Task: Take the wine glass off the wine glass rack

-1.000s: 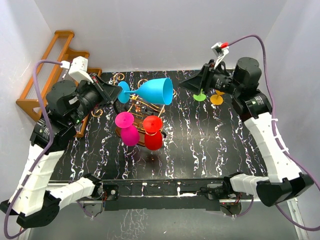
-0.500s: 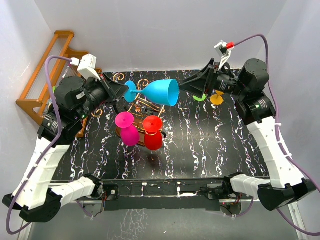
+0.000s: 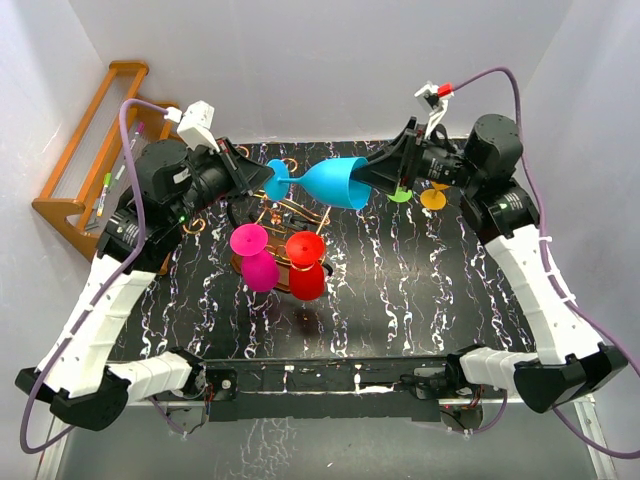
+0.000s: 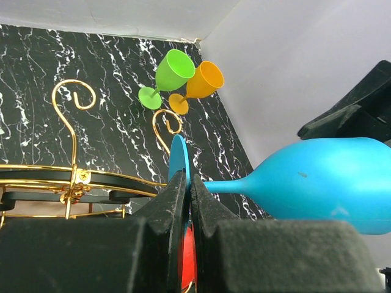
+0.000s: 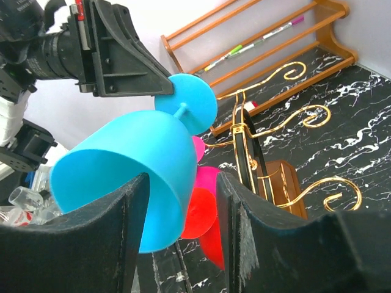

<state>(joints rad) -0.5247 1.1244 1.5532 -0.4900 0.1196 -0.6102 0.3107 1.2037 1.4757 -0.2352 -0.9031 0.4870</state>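
left jaws pinched wine glass (image 3: 335,182) foot | right jaws spread round bowl | we wanted gentle closure before left release

The blue glass (image 5: 131,165) lies sideways, its bowl between the spread fingers of the right pincer (image 5: 180,204). At 11 o'clock the left pincer (image 5: 164,91) clamps its foot. The rack (image 5: 247,146) stands at 3 o'clock.
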